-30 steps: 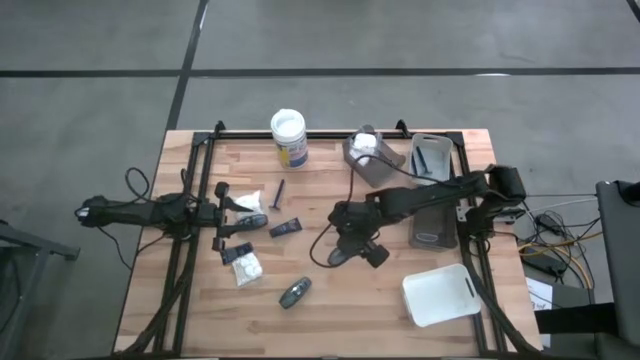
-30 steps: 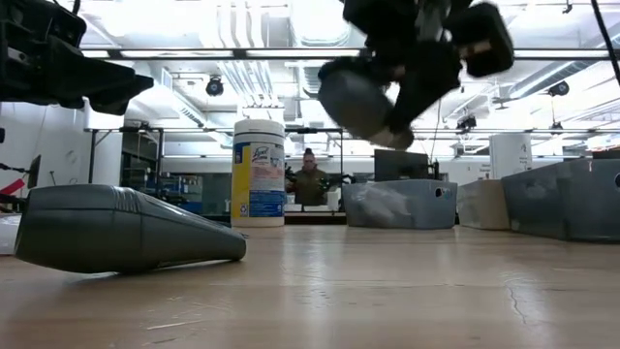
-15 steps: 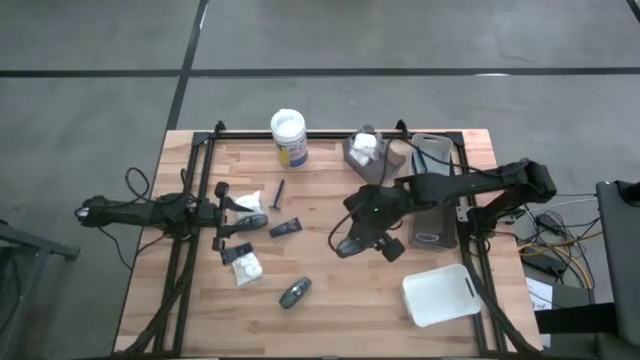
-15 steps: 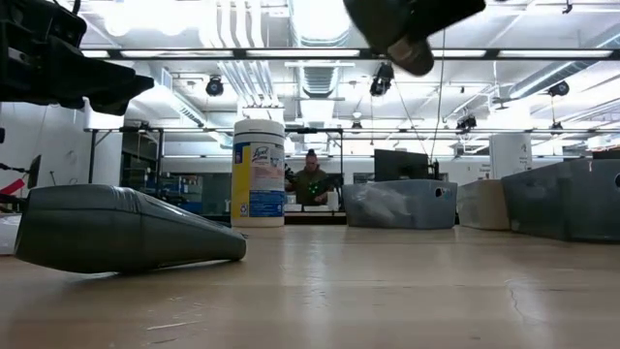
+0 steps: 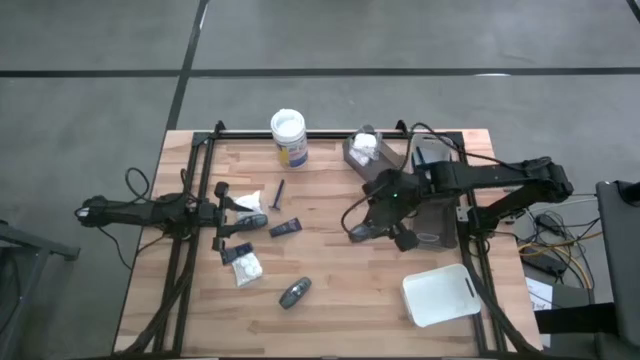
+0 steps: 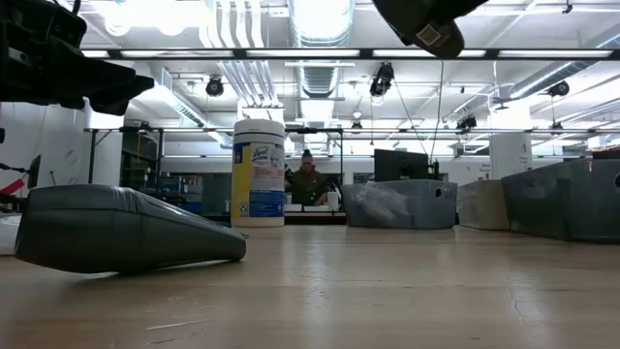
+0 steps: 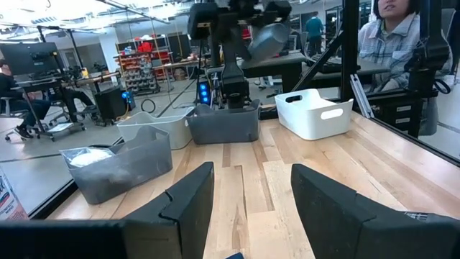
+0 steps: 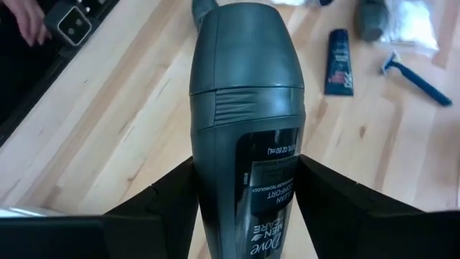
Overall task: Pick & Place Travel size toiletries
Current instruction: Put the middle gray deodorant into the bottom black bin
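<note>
My right gripper (image 5: 372,228) is shut on a dark grey oval bottle (image 8: 248,108), above the table's middle right, close to the grey trays (image 5: 432,225). In the low view only its lower end (image 6: 426,21) shows at the top. More toiletries lie on the left half: white packets (image 5: 245,200) (image 5: 243,265), a dark bottle (image 5: 252,222), a dark tube (image 5: 285,228), a thin stick (image 5: 279,192) and another grey bottle (image 5: 295,292) (image 6: 116,228) on its side. My left gripper (image 5: 238,225) is open at the table's left among them; its fingers (image 7: 190,201) have nothing between them. My right gripper pinches the grey bottle by the labelled lower half of its body (image 8: 215,194), one finger (image 8: 162,205) on each narrow side. The bottle lies along the fingers, cap end (image 8: 248,43) pointing away from the wrist, toward the table's left. It is lifted clear of the table.
A white-lidded jar (image 5: 288,137) stands at the far edge. A grey tray with white packets (image 5: 368,152) and another grey tray (image 5: 432,158) sit far right; a white tray (image 5: 440,293) sits near right. A person (image 7: 392,29) sits beyond the table's right side. Bare wood lies in the middle (image 5: 330,290).
My right gripper has carried the grey bottle up and toward the table's right and far edge, closer to the grey trays. In the low view the bottle has risen almost out of the picture's top. My left arm has kept still.
</note>
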`<state>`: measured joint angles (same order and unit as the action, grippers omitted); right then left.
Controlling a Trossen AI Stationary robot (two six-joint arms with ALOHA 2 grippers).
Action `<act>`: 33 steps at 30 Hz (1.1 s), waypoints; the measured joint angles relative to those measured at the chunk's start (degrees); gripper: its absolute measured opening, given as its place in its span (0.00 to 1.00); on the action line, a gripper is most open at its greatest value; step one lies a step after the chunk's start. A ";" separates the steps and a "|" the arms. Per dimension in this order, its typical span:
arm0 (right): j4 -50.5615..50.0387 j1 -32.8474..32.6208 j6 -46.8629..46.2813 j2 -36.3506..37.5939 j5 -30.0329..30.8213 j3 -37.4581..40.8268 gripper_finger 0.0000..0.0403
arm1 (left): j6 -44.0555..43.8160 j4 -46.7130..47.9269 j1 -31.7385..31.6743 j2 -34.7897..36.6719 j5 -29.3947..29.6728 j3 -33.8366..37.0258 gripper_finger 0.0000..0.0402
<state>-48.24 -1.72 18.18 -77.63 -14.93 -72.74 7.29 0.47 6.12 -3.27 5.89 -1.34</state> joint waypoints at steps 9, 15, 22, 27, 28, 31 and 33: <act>-0.88 3.84 -5.82 8.90 0.07 7.63 0.49 | 0.00 0.00 -0.01 0.02 0.00 0.00 0.48; -0.67 6.30 -10.71 16.06 2.28 13.68 0.49 | 0.00 0.00 0.01 0.00 -0.02 0.00 0.48; -0.53 8.32 -17.75 23.07 5.06 19.19 0.50 | 0.00 0.00 0.00 0.00 -0.04 0.00 0.48; -2.73 8.93 -21.10 26.22 7.75 21.55 0.51 | 0.00 0.00 0.01 0.00 -0.04 0.00 0.48; -3.09 9.10 -21.71 26.79 7.75 21.94 0.50 | 0.00 0.00 0.01 0.00 -0.04 0.00 0.48; -4.02 9.40 -24.49 28.08 7.97 23.36 0.49 | 0.00 0.00 0.01 0.00 -0.07 0.00 0.48; -4.92 9.43 -26.59 28.90 8.68 24.39 0.49 | 0.00 0.00 0.01 0.00 -0.09 0.00 0.48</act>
<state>-53.16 7.70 -8.41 -48.73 -6.26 -48.35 7.29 0.47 6.13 -3.27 5.80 -1.34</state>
